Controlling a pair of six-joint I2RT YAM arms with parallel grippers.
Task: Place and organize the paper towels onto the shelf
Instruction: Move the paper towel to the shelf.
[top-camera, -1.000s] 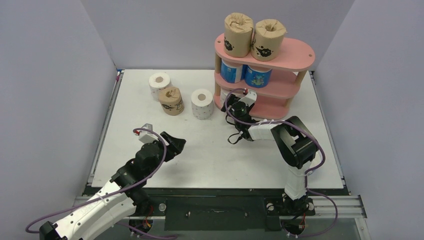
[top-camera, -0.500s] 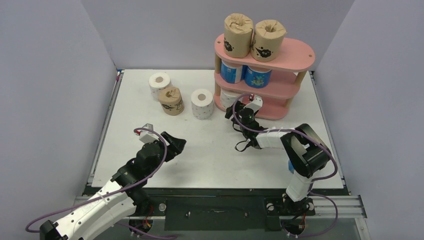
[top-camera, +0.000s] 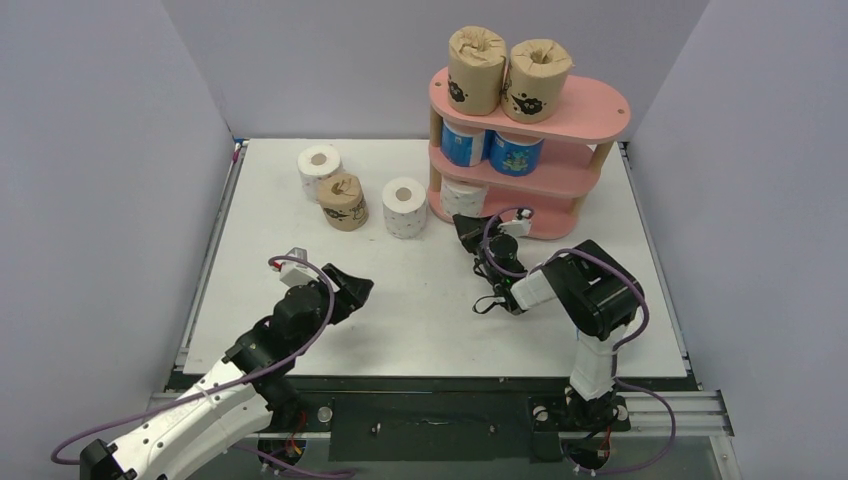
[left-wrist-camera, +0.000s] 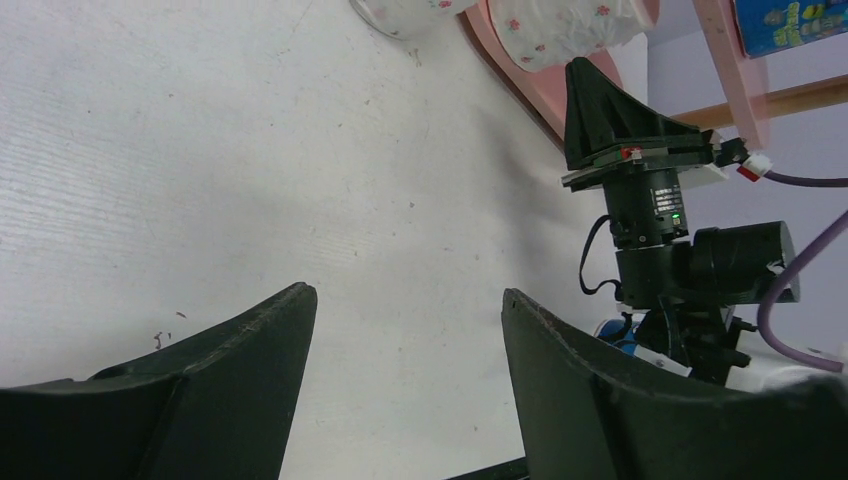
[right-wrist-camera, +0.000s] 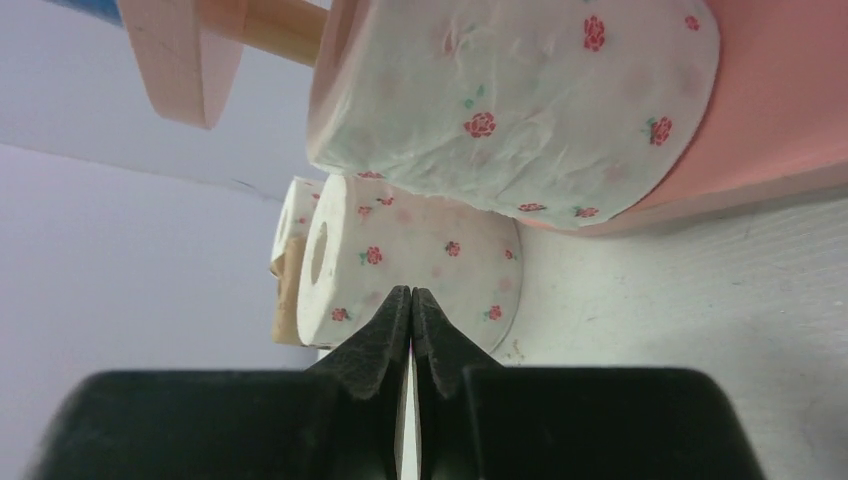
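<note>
Since a second ago the right hand (top-camera: 468, 231) has drawn back from the lowest tier of the pink three-tier shelf with light wooden posts (top-camera: 592, 106). Its fingers have closed on nothing. A white wrapped paper roll with pink flowers (top-camera: 461, 198) sits on that tier. The right wrist view shows the fingertips pressed together, which the top view leaves unclear. The left hand (top-camera: 350, 288) hovers wide and empty over the white table (top-camera: 400, 320). Two brown rolls (top-camera: 477, 60) stand on the top board and two blue rolls (top-camera: 515, 152) on the middle one. Left of the shelf, on the table, stand two more white rolls (top-camera: 405, 207) and a third brown roll (top-camera: 343, 201).
</note>
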